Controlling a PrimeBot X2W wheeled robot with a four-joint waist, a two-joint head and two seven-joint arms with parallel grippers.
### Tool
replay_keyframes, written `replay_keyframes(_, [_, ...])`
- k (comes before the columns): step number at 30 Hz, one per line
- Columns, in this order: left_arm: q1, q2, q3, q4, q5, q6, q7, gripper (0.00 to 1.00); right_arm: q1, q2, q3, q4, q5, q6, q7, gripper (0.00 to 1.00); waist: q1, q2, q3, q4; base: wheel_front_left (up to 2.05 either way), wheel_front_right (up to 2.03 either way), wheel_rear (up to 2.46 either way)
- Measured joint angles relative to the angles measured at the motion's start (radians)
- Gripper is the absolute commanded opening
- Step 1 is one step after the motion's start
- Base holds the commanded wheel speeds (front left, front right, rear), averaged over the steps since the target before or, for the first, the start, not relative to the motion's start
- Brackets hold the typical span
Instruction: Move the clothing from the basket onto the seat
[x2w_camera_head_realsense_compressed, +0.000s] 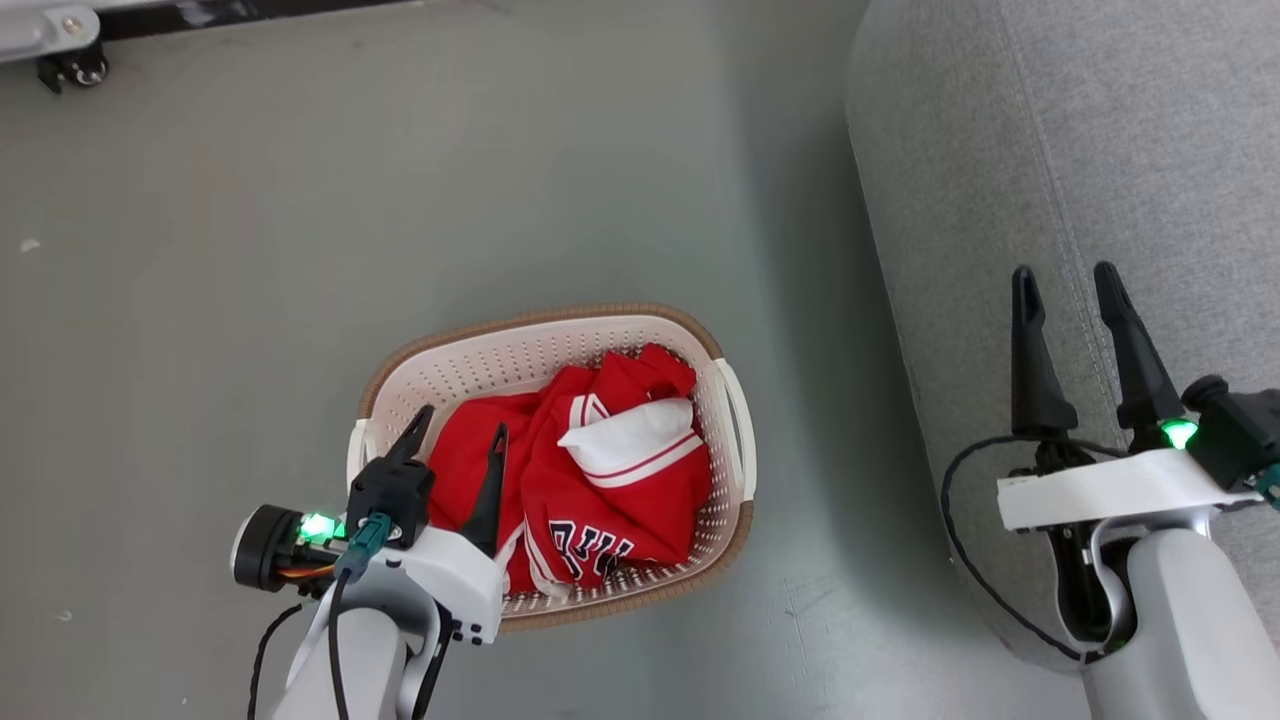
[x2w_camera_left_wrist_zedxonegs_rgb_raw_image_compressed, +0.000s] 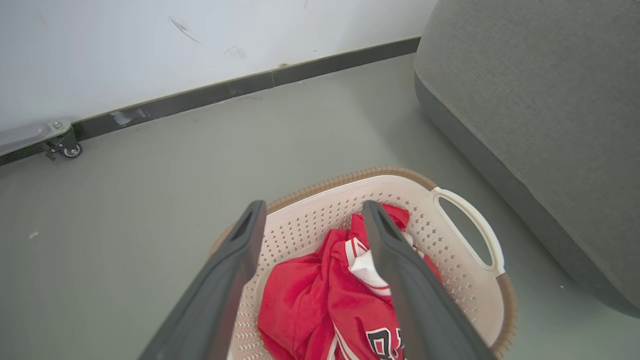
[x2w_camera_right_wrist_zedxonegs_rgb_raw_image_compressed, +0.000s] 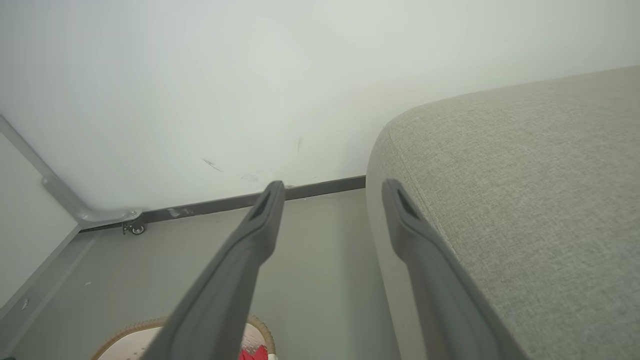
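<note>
The red clothing (x2w_camera_head_realsense_compressed: 590, 480) with white trim and black lettering lies bunched inside the cream basket (x2w_camera_head_realsense_compressed: 520, 355), which stands on the floor. My left gripper (x2w_camera_head_realsense_compressed: 460, 425) hangs open above the basket's near-left part, just over the clothing (x2w_camera_left_wrist_zedxonegs_rgb_raw_image_compressed: 320, 295), with nothing between its fingers. The basket's rim and handle (x2w_camera_left_wrist_zedxonegs_rgb_raw_image_compressed: 470, 225) show past those fingers in the left wrist view. The grey seat (x2w_camera_head_realsense_compressed: 1000, 150) fills the right side. My right gripper (x2w_camera_head_realsense_compressed: 1065, 275) is open over the seat's left edge (x2w_camera_right_wrist_zedxonegs_rgb_raw_image_compressed: 525, 200), holding nothing.
Grey floor (x2w_camera_head_realsense_compressed: 250, 250) surrounds the basket. A white wall with a dark baseboard (x2w_camera_left_wrist_zedxonegs_rgb_raw_image_compressed: 225, 92) runs along the far side. A metal frame on a small caster (x2w_camera_head_realsense_compressed: 75, 65) stands at the far left.
</note>
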Motion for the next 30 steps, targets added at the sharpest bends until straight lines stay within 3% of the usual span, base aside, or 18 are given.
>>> replay_keyframes(7, [-0.011,-0.002,-0.014,0.022,0.001,-0.001,0.000,1.00,-0.029,0.000,0.001,0.002,-0.002,0.000,-0.009,1.00,0.0000,0.0000,0.031,-0.006,0.00,0.00,0.00])
replay_keyframes(30, [-0.085,-0.009,-0.070,0.148,0.004,-0.067,0.000,1.00,-0.160,-0.002,0.035,-0.021,-0.026,0.000,-0.018,1.00,0.0000,0.0000,0.103,-0.033,0.00,0.00,0.00])
